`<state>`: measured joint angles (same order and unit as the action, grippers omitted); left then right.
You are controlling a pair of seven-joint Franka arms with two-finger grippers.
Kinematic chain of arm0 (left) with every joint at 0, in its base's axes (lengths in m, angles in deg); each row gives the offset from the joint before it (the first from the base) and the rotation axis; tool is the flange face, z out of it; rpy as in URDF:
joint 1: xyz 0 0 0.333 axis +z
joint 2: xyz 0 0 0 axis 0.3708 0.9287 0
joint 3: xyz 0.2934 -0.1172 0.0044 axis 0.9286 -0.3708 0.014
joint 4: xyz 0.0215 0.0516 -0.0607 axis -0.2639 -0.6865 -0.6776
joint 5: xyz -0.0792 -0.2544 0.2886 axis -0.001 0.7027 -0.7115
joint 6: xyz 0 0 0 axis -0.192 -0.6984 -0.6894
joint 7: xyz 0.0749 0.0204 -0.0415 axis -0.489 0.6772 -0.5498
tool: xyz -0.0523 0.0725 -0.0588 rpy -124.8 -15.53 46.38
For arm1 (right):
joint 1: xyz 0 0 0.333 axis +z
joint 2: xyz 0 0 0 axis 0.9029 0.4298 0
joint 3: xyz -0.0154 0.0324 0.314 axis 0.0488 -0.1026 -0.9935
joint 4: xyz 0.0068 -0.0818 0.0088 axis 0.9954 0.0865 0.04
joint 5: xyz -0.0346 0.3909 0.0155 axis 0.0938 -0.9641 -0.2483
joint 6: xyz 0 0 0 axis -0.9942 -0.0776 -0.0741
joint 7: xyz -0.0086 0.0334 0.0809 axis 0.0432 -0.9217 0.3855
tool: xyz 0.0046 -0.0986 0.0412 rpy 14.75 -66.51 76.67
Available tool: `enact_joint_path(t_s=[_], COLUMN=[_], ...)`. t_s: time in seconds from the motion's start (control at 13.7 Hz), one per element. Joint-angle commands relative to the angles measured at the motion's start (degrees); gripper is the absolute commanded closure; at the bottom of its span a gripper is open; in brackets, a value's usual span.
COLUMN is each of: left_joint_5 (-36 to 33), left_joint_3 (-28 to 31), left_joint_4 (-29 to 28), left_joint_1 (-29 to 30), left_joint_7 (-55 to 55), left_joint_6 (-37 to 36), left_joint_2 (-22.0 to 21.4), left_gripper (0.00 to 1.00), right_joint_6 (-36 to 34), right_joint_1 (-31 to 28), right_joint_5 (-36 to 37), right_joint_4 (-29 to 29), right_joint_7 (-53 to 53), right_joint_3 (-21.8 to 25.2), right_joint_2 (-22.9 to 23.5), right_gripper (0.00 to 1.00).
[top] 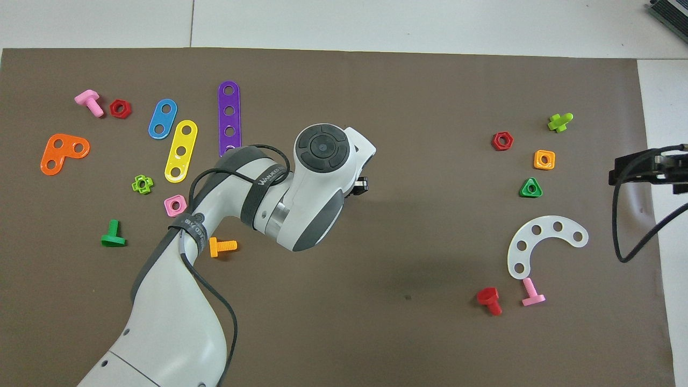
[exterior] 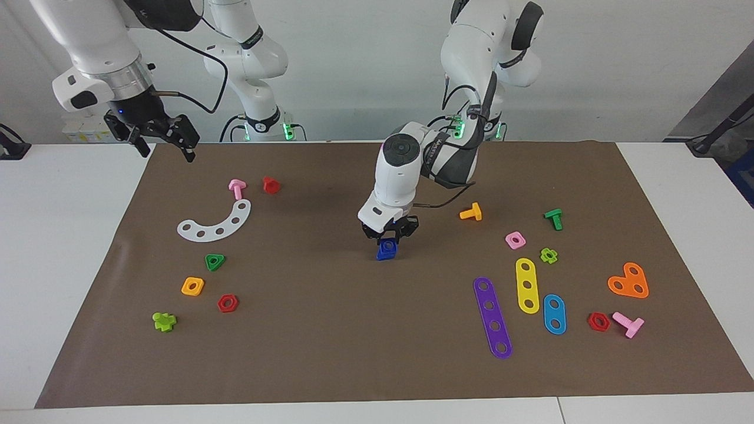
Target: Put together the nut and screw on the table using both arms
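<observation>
i am a pair of white arms at a counter (exterior: 677, 176) overlaid by a brown mat (exterior: 330, 341), with small bright toy parts scattered toward both ends.

in the facing view, my left gripper (exterior: 389, 233) is at the centre of the frame, low over the middle of the mat. it is pinching a small dark blue piece (exterior: 386, 249), which hangs just below the fingers. the piece shows a hole and rounded corners, so i take it for the nut, but i cannot tell whether the screw is joined to it; no separate blue screw shows anywhere. in the overhead view my own wrist hides the piece completely.

my right gripper (exterior: 158, 134) waits in the air at the upper left of the facing view, over the mat's corner. its fingers are spread and hold nothing.

the blue piece looks like light, stiff, smooth plastic. i judge it will not bend or break, but it could slip or twist in a loose pinch. the flat outer sides are the best place to hold it, keeping the centre hole free.

there are no containers here. every loose part lies flat on the mat, such as the pink nut (exterior: 515, 239), orange nut (exterior: 192, 286) and green triangular nut (exterior: 215, 262).
</observation>
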<state>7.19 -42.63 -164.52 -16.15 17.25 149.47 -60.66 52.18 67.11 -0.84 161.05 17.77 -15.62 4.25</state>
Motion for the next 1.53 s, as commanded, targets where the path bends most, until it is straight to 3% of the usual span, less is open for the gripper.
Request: enact_joint_path(t_s=[0.0, 0.36, 1.24, 1.46], left_joint_5=[0.8, 0.8, 0.4, 0.9], left_joint_3=[0.3, 0.4, 0.5, 0.4], left_joint_4=[2.2, 5.7, -3.0, -0.2], left_joint_1=[0.0, 0.4, -0.8, -0.1], left_joint_7=[-0.5, -0.5, -0.6, -0.5], left_joint_6=[-1.9, -3.8, 2.8, 0.0], left_joint_2=[1.1, 2.3, 0.4, 0.5], left_gripper=[0.69, 0.69, 0.70, 0.70], right_joint_6=[-0.4, -0.4, -0.4, -0.4], right_joint_1=[-0.1, -0.1, -0.1, -0.1], right_joint_5=[-0.2, -0.2, -0.2, -0.3], right_joint_4=[1.0, 1.0, 1.1, 1.0], right_joint_7=[-0.8, -0.9, -0.8, -0.8], right_joint_3=[0.0, 0.0, 0.0, 0.0], right_joint_2=[-1.2, -1.1, -1.2, -1.1], right_gripper=[0.00, 0.00, 0.00, 0.00])
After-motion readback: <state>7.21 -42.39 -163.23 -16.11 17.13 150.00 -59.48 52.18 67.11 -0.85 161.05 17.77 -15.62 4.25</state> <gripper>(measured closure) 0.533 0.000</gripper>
